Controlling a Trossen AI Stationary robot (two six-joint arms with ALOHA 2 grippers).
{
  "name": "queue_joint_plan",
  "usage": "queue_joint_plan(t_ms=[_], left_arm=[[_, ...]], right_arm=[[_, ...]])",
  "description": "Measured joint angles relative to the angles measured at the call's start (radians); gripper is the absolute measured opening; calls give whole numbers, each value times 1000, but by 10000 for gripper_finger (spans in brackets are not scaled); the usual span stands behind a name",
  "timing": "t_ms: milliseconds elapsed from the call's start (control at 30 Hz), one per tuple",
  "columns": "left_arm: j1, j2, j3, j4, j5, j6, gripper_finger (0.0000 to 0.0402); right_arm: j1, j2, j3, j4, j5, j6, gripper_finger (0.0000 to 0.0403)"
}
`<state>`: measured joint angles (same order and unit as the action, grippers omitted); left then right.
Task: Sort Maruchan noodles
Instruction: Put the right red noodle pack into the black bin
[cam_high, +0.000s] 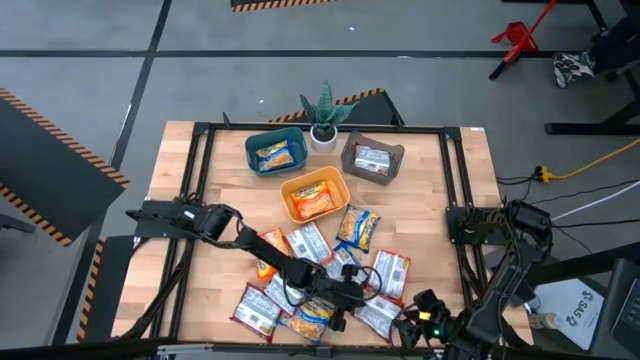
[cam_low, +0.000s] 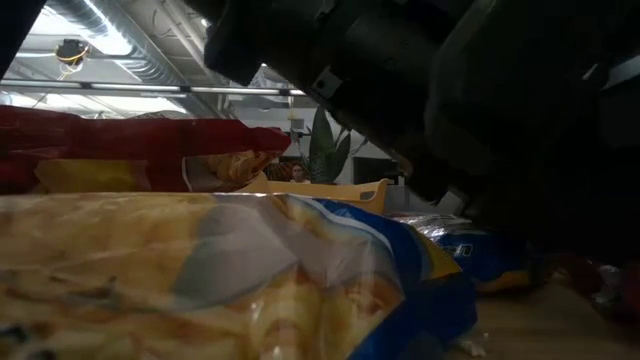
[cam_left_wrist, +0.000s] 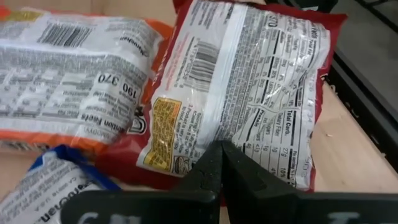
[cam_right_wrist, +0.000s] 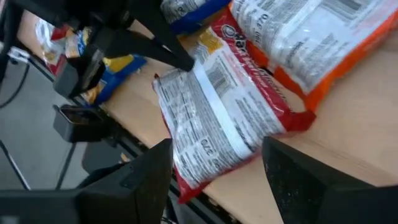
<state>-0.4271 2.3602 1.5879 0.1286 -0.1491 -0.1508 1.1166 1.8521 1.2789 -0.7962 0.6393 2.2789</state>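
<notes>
**Left claw clenched on red packet at the near edge**

The left gripper (cam_left_wrist: 222, 163) is seen reached across the pile at the table's (cam_high: 430, 190) near side, its fingers pinched together on the edge of a red packet (cam_left_wrist: 249, 81) lying face down, barcode side up. That packet is shown beside an orange packet (cam_left_wrist: 68, 81), also face down, with a blue-edged packet (cam_left_wrist: 50, 180) near them. In the right wrist view the same red packet (cam_right_wrist: 217, 118) is found right at the table edge, with the left fingers meeting at its corner.

The right gripper (cam_right_wrist: 217, 177) is held released, jaws wide, just off the near edge and facing that red packet.

The other noodles (cam_high: 320, 275) are scattered over the near half of the table. One packet each is seen in the teal bin (cam_high: 252, 145), orange bin (cam_high: 290, 188) and grey bin (cam_high: 349, 158) at the far side, by a plant (cam_high: 324, 112).
</notes>
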Motion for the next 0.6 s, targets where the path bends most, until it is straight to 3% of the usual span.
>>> queue_joint_plan(t_ms=[300,600], left_arm=[[0,-6,-37,-1,5,-54,0],[3,-3,-39,-9,9,-57,0]], right_arm=[[-33,72,0,93,-49,42,230],[-16,31,48,79,-91,107,230]])
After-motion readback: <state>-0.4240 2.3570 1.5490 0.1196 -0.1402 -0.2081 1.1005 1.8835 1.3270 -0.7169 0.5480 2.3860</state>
